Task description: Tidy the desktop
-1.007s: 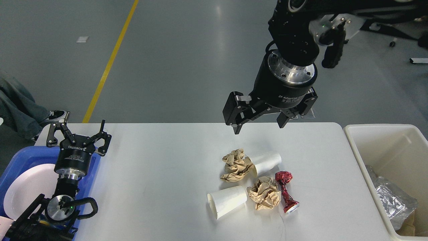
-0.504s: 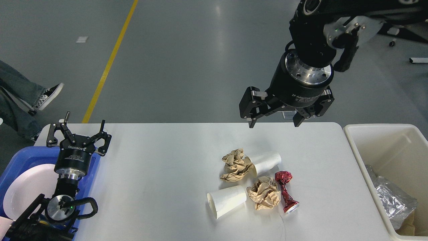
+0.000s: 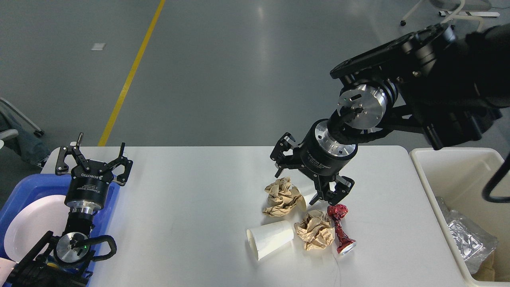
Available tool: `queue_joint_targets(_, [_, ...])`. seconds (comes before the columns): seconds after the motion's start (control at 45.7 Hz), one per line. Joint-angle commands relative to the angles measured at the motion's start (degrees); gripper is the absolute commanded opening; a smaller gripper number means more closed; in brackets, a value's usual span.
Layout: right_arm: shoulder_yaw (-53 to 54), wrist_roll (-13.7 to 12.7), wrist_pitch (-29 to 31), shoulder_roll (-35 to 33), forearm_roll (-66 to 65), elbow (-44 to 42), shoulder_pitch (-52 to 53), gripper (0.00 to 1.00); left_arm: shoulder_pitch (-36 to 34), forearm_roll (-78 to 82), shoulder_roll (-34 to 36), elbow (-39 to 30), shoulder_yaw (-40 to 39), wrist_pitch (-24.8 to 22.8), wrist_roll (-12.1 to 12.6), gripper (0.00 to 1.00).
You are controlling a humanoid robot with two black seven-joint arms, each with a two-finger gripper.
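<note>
Lowered and swung nearer since the earlier frames: right gripper [image 3: 299,184], then high over the far edge, now lower, over the far paper cup [image 3: 308,194] lying on its side. Fingers spread wide, in view one by the far side of the left paper ball [image 3: 282,196], the other just beyond the crushed red can [image 3: 339,228]; nothing grasped yet, though contact with the cup hidden under the wrist cannot be judged. Spread kept wide, presumably, to take the cup's body between the fingers without nudging the paper beside it.

Left gripper [image 3: 94,158] unchanged, parked at the counter's left edge over the blue tray [image 3: 22,190] with its white plate [image 3: 36,223], fingers released and empty, likely kept clear of the working arm.

Litter gathered right of centre on the white counter [image 3: 191,199]: near cup [image 3: 271,239] on its side, mouth to the left, second paper ball [image 3: 314,230] touching it, can just right of that. Cream bin [image 3: 458,175] at the right end, already holding foil-like scrap, a probable destination. Risk: closing could crush the cup or drag the neighbouring paper.
</note>
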Motion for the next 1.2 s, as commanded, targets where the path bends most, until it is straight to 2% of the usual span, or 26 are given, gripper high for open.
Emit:
queue_joint_targets(0.0, [1.8, 0.2, -8.2, 0.1, 2.8, 0.3, -1.8, 0.97, 0.0, 0.0, 0.0, 0.0, 0.1, 0.0, 0.0, 0.96])
queue_joint_targets(0.175, [8.9, 0.6, -16.1, -0.1, 3.4, -1.2, -12.2, 0.99, 0.0, 0.0, 0.0, 0.0, 0.0, 0.0, 0.0, 0.96])
queue_joint_targets(0.328, [15.6, 0.6, -15.8, -0.1, 3.0, -7.8, -24.6, 1.00, -0.1, 0.0, 0.0, 0.0, 0.0, 0.0, 0.0, 0.96])
queue_joint_targets(0.526, [16.5, 0.7, -15.8, 1.0, 0.7, -18.7, -35.5, 0.99, 0.0, 0.0, 0.0, 0.0, 0.0, 0.0, 0.0, 0.96])
queue_joint_targets(1.029, [17.6, 1.7, -15.7, 8.0, -5.0, -37.0, -52.2, 0.99, 0.0, 0.0, 0.0, 0.0, 0.0, 0.0, 0.0, 0.96])
queue_joint_targets(1.095, [17.7, 2.4, -15.9, 8.1, -6.7, -37.3, -52.8, 0.98, 0.0, 0.0, 0.0, 0.0, 0.0, 0.0, 0.0, 0.96])
queue_joint_targets(1.182, [17.7, 4.7, -16.0, 8.4, -7.0, -38.0, -53.3, 0.98, 0.0, 0.0, 0.0, 0.0, 0.0, 0.0, 0.0, 0.96])
